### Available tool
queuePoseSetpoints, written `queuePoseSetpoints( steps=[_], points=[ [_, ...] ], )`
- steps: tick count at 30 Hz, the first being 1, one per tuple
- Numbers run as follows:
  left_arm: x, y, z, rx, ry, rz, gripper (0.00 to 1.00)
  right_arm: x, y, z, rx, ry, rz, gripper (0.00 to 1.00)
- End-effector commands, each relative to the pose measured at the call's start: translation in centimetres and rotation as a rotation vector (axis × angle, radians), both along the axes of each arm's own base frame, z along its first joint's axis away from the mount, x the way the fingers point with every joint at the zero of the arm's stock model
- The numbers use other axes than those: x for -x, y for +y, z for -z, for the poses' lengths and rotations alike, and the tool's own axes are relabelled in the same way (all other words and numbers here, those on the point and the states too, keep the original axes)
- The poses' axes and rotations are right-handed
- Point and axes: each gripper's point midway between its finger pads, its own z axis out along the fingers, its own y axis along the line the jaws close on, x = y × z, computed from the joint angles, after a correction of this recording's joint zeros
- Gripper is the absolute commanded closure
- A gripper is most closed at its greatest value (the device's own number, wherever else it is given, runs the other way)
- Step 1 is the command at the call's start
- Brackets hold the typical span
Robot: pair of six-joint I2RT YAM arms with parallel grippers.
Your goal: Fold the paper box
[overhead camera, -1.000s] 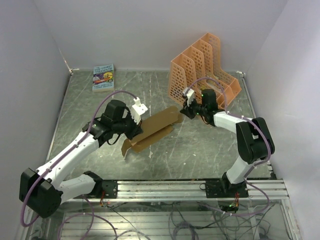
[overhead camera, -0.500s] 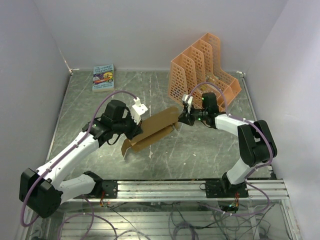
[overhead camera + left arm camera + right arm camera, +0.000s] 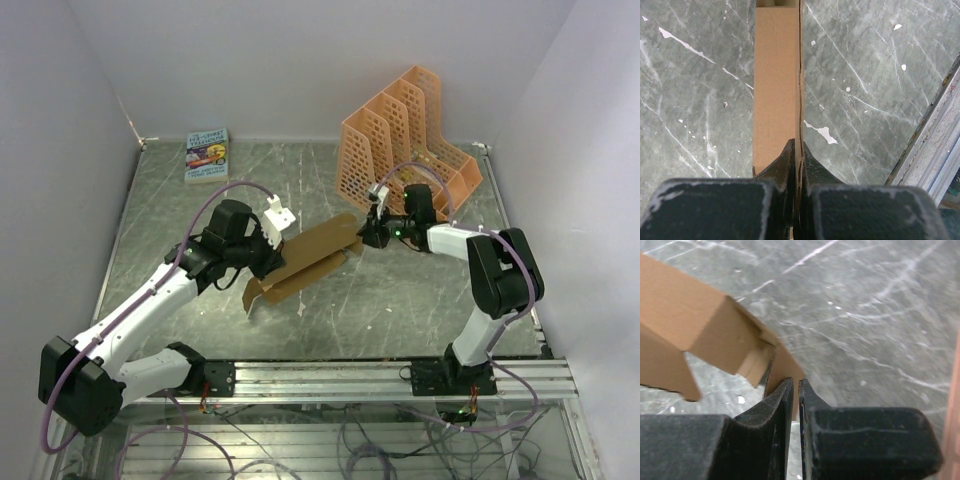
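On scratched table [image 3: 420,295], creased tan paper box [image 3: 310,256]

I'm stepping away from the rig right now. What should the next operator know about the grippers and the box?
Left gripper: jaws shut on the paper box, at its left end.
Right gripper: jaws almost together at the box's right end flap; grip unclear.
Box lies diagonally on the table between the arms.
Done: partly folded into a long trough.
Left: close the end flaps.

Elongated tan paper box [image 3: 305,258], partly folded
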Motion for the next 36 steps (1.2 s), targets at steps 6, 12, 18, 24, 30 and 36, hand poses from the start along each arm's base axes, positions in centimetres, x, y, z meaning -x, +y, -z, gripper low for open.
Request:
queuePoseSetpoints(
  steps=[6, 12, 18, 24, 30, 36],
  points=[
    [0.3, 0.0, -0.4, -0.004, -0.001, 0.011, 0.93, -4.8, -0.9, -0.8, 0.030, -0.067, 0.098, 0.87],
    [0.3, 0.0, -0.4, -0.005, -0.003, 0.011, 0.93, -5.0, 1.3, -0.9, 0.016, -0.076, -0.016, 0.85],
    [0.2, 0.0, -0.4, -0.006, -0.003, 0.010, 0.93, -4.5, 2.2, 0.2, 0.011, -0.041, -0.134, 0.85],
    [0.2, 0.1, -0.5, -0.005, -0.008, 0.005, 0.93, -1.6, 2.2, -0.1, -0.017, -0.048, -0.250, 0.87],
    [0.1, 0.1, -0.6, -0.005, -0.010, -0.002, 0.93, 0.5, 2.1, -0.9, -0.046, -0.062, -0.280, 0.88],
    [0.0, 0.0, -0.6, 0.007, -0.006, -0.010, 0.93, 2.0, 2.2, -1.1, -0.052, -0.058, -0.291, 0.88]
  ],
)
